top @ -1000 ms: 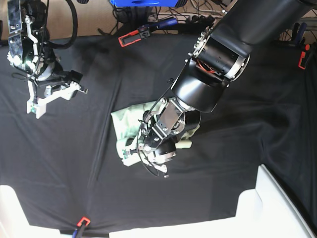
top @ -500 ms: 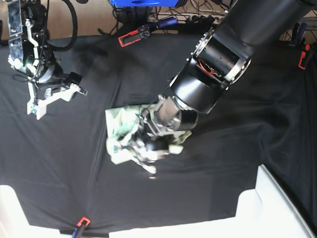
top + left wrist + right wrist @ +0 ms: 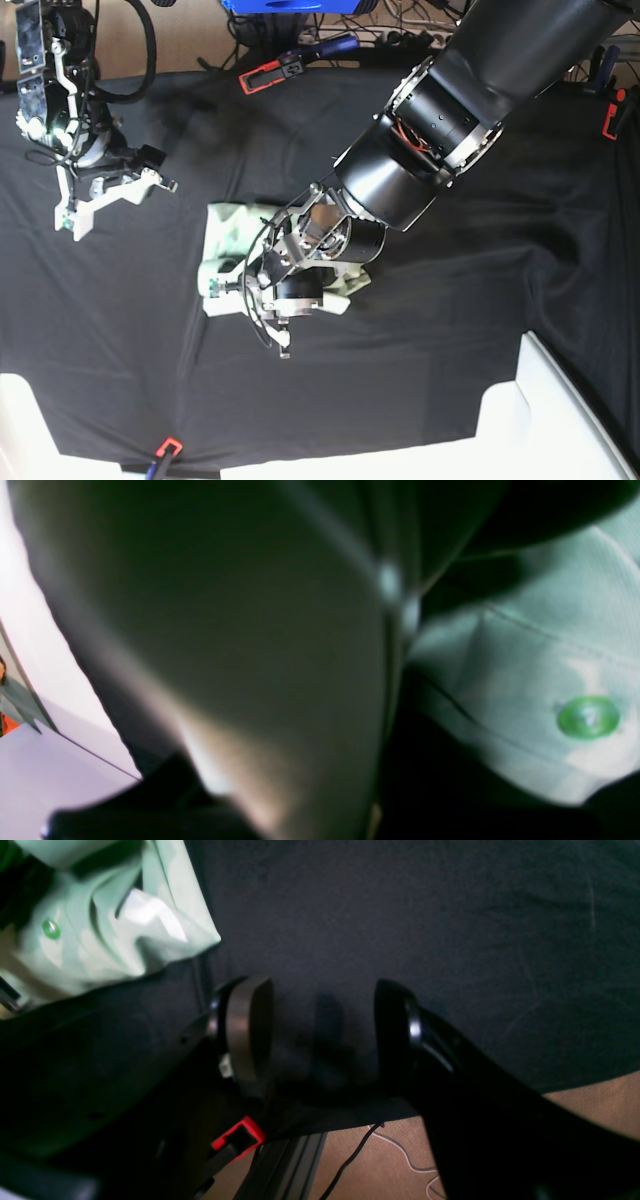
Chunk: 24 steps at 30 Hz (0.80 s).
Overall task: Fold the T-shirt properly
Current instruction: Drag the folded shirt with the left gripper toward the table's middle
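The pale mint-green cotton T-shirt [image 3: 228,240] looks largely folded into a compact bundle on the black-clothed table [image 3: 480,300], the left end effector [image 3: 262,295] closed, seemingly pinching it for a last tuck, the right end effector [image 3: 320,1035] open and empty.

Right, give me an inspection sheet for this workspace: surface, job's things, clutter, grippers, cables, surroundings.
Surface: black table cloth, wrinkled, covering the table.
Job's things: T-shirt, pale mint green, bunched into a compact bundle near the middle; a green button shows close to the left wrist camera.
Clutter: red-and-black clamps at the far edge, another at the near edge.
Grippers: left gripper down on the shirt, shut, apparently pinching fabric; right gripper open, over bare cloth, apart from the shirt.
Cables: black looped cable on the right arm; thin wires on the floor.
Surroundings: white bin at the near corner; blue item beyond the far edge.
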Tool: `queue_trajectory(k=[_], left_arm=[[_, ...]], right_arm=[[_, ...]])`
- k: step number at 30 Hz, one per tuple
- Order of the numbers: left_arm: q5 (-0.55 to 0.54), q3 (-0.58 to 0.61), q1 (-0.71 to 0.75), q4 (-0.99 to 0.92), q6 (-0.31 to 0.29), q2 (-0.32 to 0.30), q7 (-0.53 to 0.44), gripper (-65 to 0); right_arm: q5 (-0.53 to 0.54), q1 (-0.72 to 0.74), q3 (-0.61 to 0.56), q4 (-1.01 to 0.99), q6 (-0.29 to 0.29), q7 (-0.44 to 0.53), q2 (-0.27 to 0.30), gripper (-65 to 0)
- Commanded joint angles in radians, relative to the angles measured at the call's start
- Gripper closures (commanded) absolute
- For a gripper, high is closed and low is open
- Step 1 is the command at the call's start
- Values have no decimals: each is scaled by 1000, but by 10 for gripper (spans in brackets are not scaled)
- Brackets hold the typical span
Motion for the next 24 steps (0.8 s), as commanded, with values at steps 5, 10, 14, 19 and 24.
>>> queue_trajectory(k=[5,10,14,19,24], left_arm=[[6,-83,-32,20,15,13,82,0],[6,-92,-29,17,15,13,82,0],[8,-92,-31,18,16,13,82,0],[8,-92,-34,23,16,13,77,-146],[23,-92,-66,23,18,13,76,-423]], right_arm=[[0,7,2,13,8,13,7,-312],[0,7,2,13,8,13,7,-312],[0,7,2,13,8,13,7,-312],[0,4,2,13,8,13,7,-312],[0,2,2,13,8,13,7,-312]])
